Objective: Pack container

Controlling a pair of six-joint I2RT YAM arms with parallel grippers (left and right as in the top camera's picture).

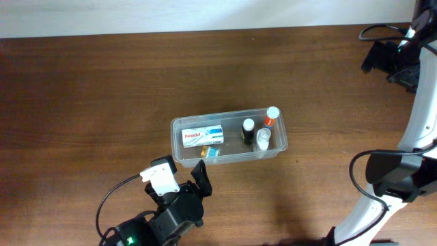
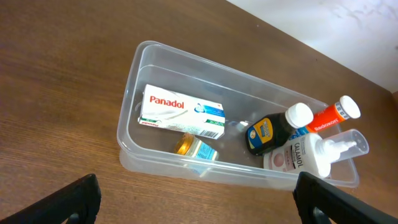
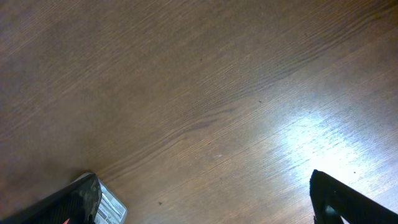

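Near the front edge of the table (image 1: pixel 82 102), hovering with the left gripper (image 1: pixel 180 168) spread wide, empty, just short of the container (image 1: pixel 229 115) at mid-table, with a Panadol box (image 1: pixel 203 136) and bottles (image 1: pixel 248 130) inside. At far right, holding the right gripper (image 3: pixel 211 208) spread too.

A clear container (image 2: pixel 127 102) holds a white box (image 2: pixel 180 112) with red lettering, a dark yellow-labelled bottle (image 2: pixel 264 135) and an orange tube (image 2: pixel 323 119); the surface (image 2: pixel 62 62) is brown wood-grain.

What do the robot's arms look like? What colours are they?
The left arm is chunky and black, with a white block near its jaws, a tiny green light and a looping black cable. The right arm has white links, black joints and a black cable.
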